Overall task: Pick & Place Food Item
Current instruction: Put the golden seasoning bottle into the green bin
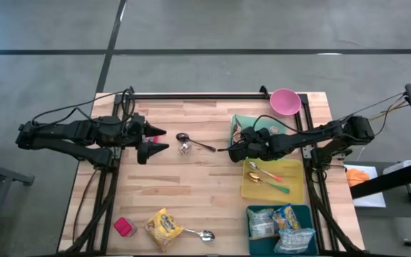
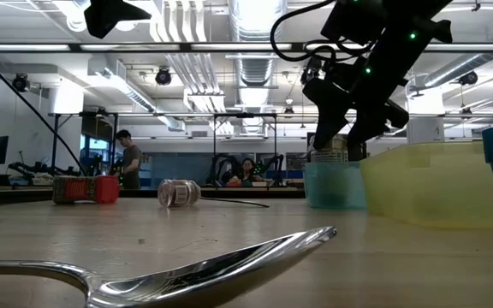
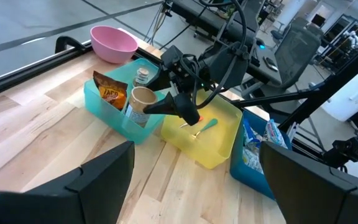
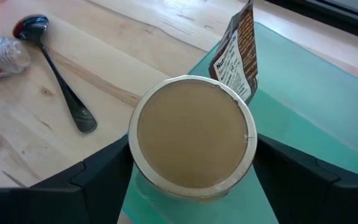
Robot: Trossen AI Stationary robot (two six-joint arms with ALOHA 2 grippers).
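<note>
The right pincer [image 1: 235,148] hangs over the teal bin [image 1: 242,122] at the far right of the wooden tabletop [image 1: 191,193]; its two dark fingers [image 4: 92,180] stand wide on either side of a round paper cup with a tan lid [image 4: 191,134]; whether they press on the cup or stand just clear of it cannot be told; the cup stands upright in the bin, directly under the pincer; just behind the cup in the same bin a brown snack packet [image 4: 235,53] stands on edge; beside the bin, nearer the front edge, sits a yellow tray [image 1: 295,191] holding two spoons with coloured handles [image 1: 270,178]; beyond that tray a blue bin [image 1: 305,211] holds several snack bags [image 1: 280,225]; a pink bowl [image 1: 285,101] rests at the far corner behind the teal bin; out on the bare wood towards the left arm lie a dark metal spoon [image 1: 191,141] and, just beside it, a small jar on its side [image 1: 184,149]

The left pincer [image 1: 160,139] waits across the tabletop, well apart from the bins, its fingers spread wide and holding nothing; near the front edge on its side lie a small red box [image 1: 125,227], a yellow snack bag [image 1: 163,228] and a silver spoon [image 1: 200,234] just beside the bag
</note>
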